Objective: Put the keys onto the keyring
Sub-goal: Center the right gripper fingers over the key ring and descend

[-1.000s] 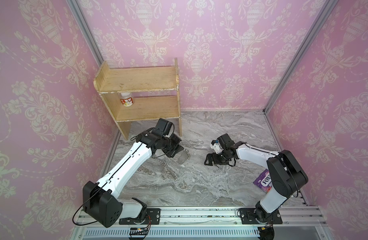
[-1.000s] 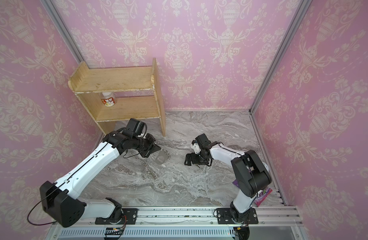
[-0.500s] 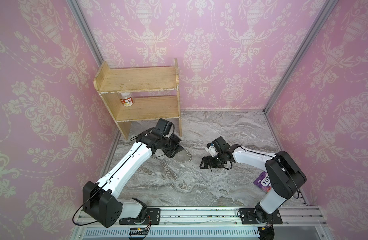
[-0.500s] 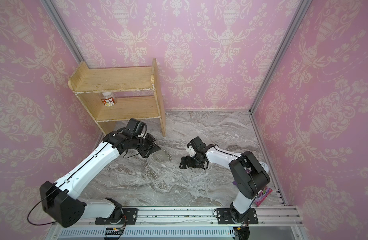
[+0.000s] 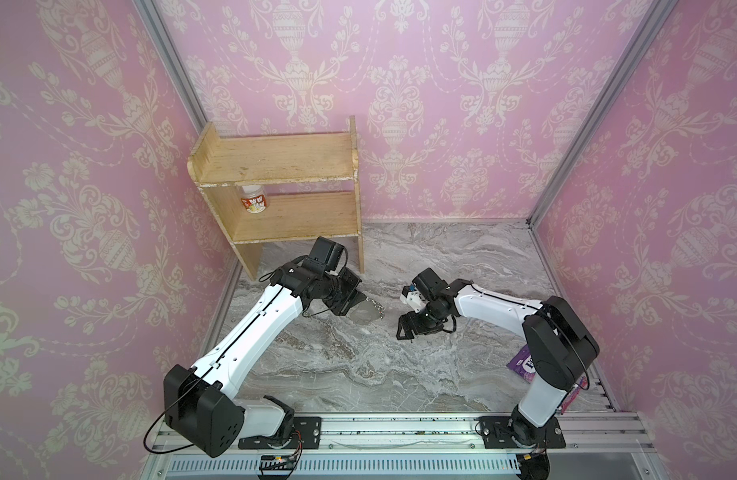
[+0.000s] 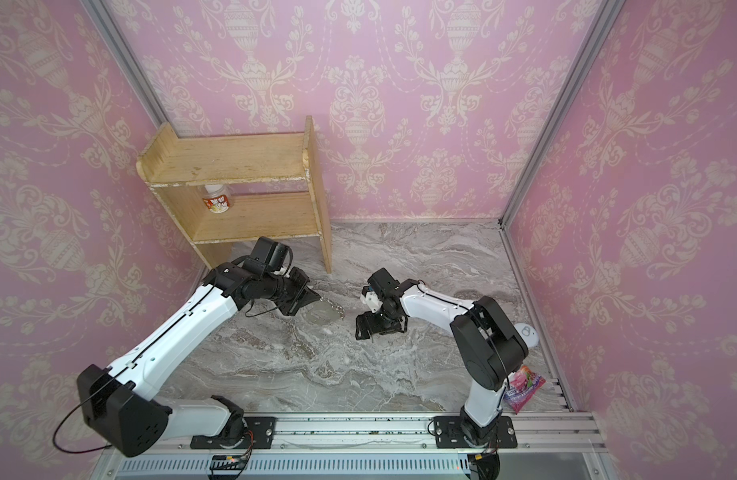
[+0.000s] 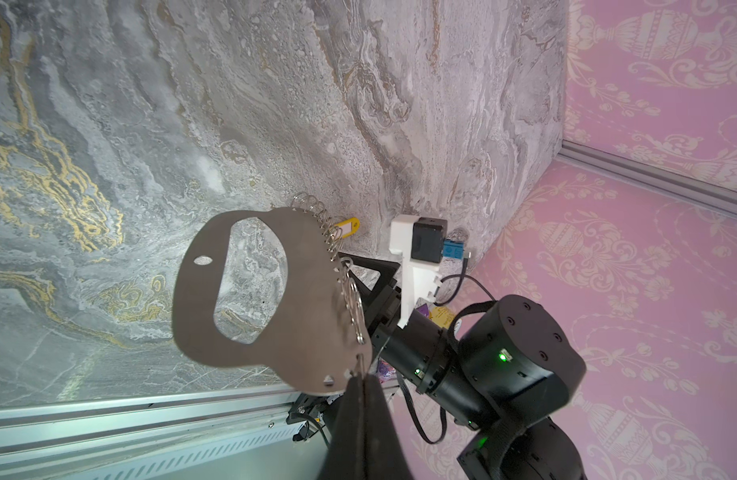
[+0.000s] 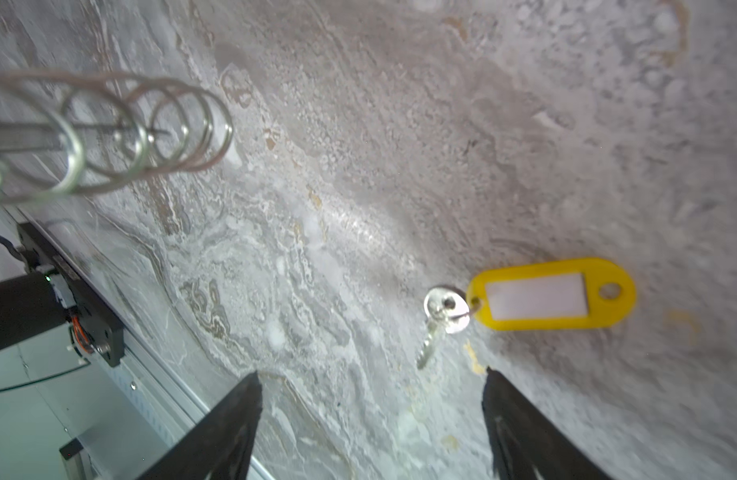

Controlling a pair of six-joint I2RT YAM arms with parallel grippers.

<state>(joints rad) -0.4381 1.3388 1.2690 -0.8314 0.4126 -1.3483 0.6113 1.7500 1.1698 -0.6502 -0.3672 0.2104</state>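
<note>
Keys (image 8: 537, 297): lying flat on the marble table (image 8: 358, 124), a yellow tag with a small silver key at one end. Nothing touches them.
Right gripper (image 8: 371, 372): fingers spread wide and empty, pointing down at the table. The keys sit just beyond the tips, not yet between them. This looks like a line-up for a pinch on the key.
Keyring (image 7: 308, 316): the grey plate is held up off the table, near the keys. Its row of rings (image 7: 329, 232) is turned toward the right arm, probably so the keys can be brought straight to it.
Left gripper (image 7: 358, 380): pressed together on a corner of the plate at the ring edge. Gripping there leaves most of the rings and the oval cut-out unobstructed.
Step in hand: judged to be the reach for the keys; nothing is threaded yet.
Risk: the key is thin and lies flat, so a pinch could slide off it. The loose joint may also let the tag swing once lifted.
</note>
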